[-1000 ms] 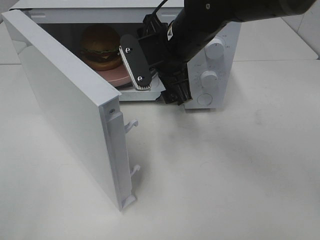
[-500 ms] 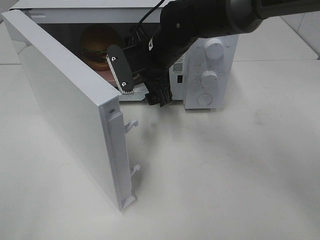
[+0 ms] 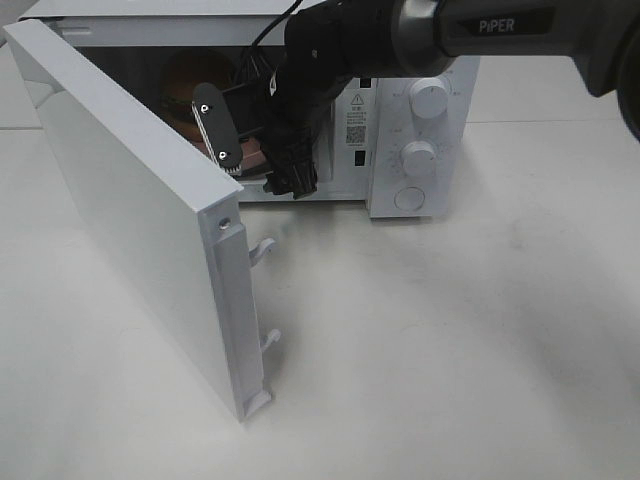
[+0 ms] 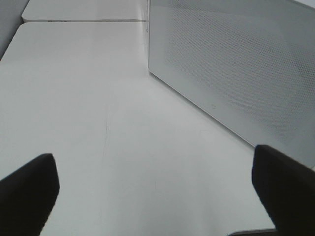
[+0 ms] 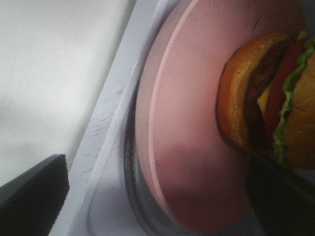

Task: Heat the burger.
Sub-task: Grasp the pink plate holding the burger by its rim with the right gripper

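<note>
Burger (image 5: 268, 93): sits on the pink plate (image 5: 192, 147) inside the microwave (image 3: 425, 110), toward the far left of the cavity. From the high view it is partly hidden behind the right arm; the right wrist view shows it plainly, bun, patty and lettuce edge. It is already where it must be for heating.

Pink plate: lies on the glass turntable (image 5: 135, 206) inside the cavity, carrying the burger so the food need not be gripped itself.

Right gripper (image 3: 255, 150): at the mouth of the cavity, jaws spread wide and holding nothing; one fingertip shows on each side of the wrist view, clear of plate and burger. This reads as a hand that has let go, though the plate's rim lies between the fingers.

Left gripper (image 4: 157, 187): jaws wide apart and empty, hanging over the bare table (image 4: 98, 98) just beside the perforated face of the door (image 3: 130, 220), likely waiting out of the way.

Door: stands wide open, swung toward the near left, which gives the arm room to reach in.

Dials (image 3: 430, 100): on the right-hand panel, untouched by either arm.

Step judged: loading looks done; shutting the door and setting a dial remain.
</note>
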